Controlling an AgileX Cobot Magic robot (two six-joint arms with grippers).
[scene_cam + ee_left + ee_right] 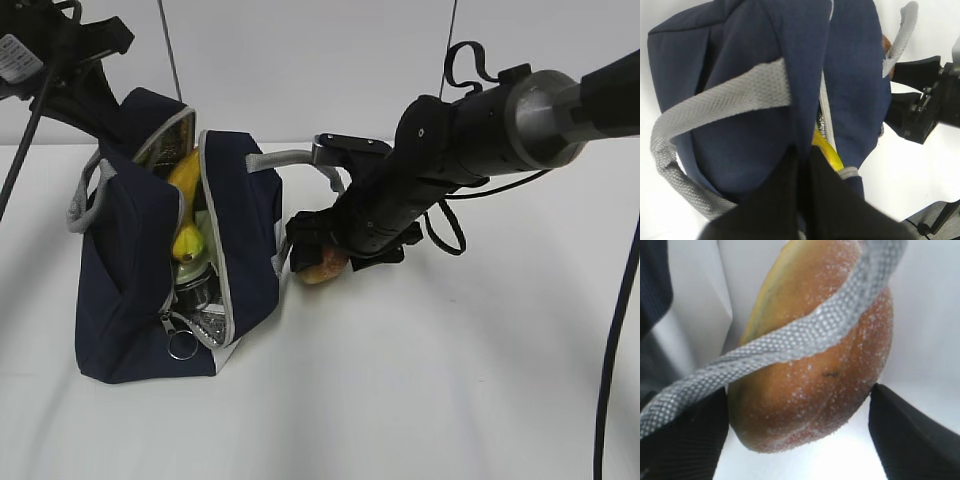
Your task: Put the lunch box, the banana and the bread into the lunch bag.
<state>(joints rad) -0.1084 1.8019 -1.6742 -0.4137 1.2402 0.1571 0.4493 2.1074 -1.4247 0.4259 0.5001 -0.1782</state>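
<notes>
I find the left gripper [802, 165] pinched tight on the lunch bag [130, 270] rim, banana [187, 215] inside. My right gripper [800, 435] stands wide, fingers [910, 440] flanking the bread [815, 365] just beside the bag, strap [805, 335] draped across it.

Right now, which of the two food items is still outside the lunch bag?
The bread: it lies on the table beside the lunch bag, between the open right claw's fingers. The banana already stands inside the bag's opening.
</notes>
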